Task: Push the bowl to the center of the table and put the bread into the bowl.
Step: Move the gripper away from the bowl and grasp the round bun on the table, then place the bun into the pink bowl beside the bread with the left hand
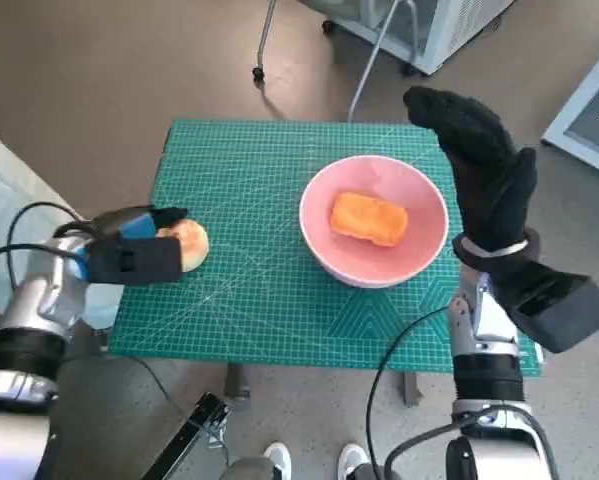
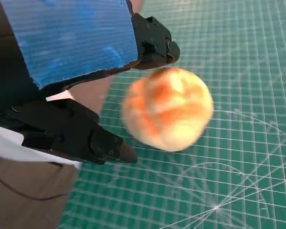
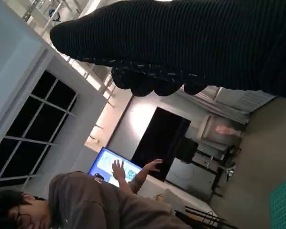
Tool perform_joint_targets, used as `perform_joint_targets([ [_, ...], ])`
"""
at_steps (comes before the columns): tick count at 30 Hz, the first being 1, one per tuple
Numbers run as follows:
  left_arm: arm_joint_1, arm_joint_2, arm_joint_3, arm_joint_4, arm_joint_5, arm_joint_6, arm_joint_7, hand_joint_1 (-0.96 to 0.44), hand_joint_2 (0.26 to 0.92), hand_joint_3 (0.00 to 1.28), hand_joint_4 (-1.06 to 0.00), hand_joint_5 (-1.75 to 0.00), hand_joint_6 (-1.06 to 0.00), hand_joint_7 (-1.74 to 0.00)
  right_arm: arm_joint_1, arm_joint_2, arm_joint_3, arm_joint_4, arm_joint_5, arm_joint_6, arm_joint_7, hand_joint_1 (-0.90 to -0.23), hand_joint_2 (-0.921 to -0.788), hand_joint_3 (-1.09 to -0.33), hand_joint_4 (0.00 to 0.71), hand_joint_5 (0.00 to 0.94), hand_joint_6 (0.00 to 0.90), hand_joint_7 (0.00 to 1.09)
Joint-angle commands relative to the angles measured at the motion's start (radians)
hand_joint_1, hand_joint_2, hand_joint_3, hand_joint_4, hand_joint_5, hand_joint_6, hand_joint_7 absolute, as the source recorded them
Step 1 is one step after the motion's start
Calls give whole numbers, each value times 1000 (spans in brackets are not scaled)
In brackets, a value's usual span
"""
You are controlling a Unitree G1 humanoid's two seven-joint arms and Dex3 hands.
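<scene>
A round golden bread roll (image 1: pixel 190 243) is being reached for by the left robot hand (image 1: pixel 129 252) near the bench's (image 1: pixel 249 160) left edge; the right robot hand (image 1: pixel 484 170) is being held released, raised beside the pink plastic bowl (image 1: pixel 324 250).

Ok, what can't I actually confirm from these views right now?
- Head view: the left hand covers part of the bread roll, so contact is unclear.
- Left wrist view: the roll is blurred in front of the open fingers; whether they touch it cannot be told.
- Right wrist view: the right hand fills the top; the bowl and most of the table are out of frame.
</scene>
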Motion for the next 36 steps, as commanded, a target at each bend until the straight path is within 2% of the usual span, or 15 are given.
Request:
perform_joint_targets([
  [1,-42,-31,-36,99,32,-55,69,-160,822,6,-157,-28,-303,-29,20,-10,-1,-2,-2,12,8,-663,-921,-725,266,10,-1,758],
  [8,-76,-76,-74,212,56,-107,144,-138,852,17,-243,-49,-391,-67,25,-11,3,-7,-7,16,5,-662,-921,-724,266,10,-1,758],
  [12,-89,-87,-86,244,61,-126,170,-122,881,20,-342,-58,-506,-117,28,-11,6,-12,-11,19,3,-662,-921,-725,266,10,-1,758],
  [14,-94,-87,-91,251,61,-134,179,-111,897,21,-427,-77,-577,-157,29,-12,7,-15,-11,22,3,-661,-921,-725,268,10,-1,758],
  [15,-95,-86,-92,252,60,-137,182,-198,905,86,-546,-127,-561,-596,29,-12,7,-17,-11,24,2,-661,-921,-725,269,11,-1,758],
  [16,-97,-83,-92,254,59,-143,185,-228,909,115,-588,-148,-548,-759,30,-13,8,-18,-12,25,2,-661,-921,-725,270,12,-1,757],
  [17,-98,-81,-93,256,58,-147,187,-146,913,136,-589,-545,-524,-961,31,-13,8,-20,-12,27,2,-661,-921,-725,271,12,-1,757],
  [18,-100,-77,-92,257,56,-151,188,-94,916,153,-584,-805,-504,-1096,32,-13,8,-21,-13,27,2,-661,-921,-725,272,13,-1,757],
  [20,-105,-70,-89,253,50,-158,187,-49,918,153,-601,-1032,-506,-1174,34,-14,9,-25,-14,29,2,-661,-921,-725,273,13,-1,757],
  [21,-108,-66,-86,250,47,-162,185,-32,919,145,-607,-1119,-524,-1185,35,-15,9,-27,-14,29,2,-661,-921,-725,273,13,-1,757],
  [25,-119,-49,-69,226,27,-173,170,-7,920,128,-612,-1234,-567,-1197,39,-17,10,-31,-15,31,2,-661,-921,-725,274,14,-1,756],
  [31,-128,-26,-20,120,-15,-168,130,-1,920,115,-608,-1261,-600,-1182,39,-20,11,-30,-17,31,3,-660,-921,-725,275,14,-1,755],
  [36,-115,-19,48,-48,-74,-163,112,0,921,112,-609,-1236,-604,-1206,35,-22,13,-24,-17,32,5,-660,-921,-726,275,13,-1,755],
])
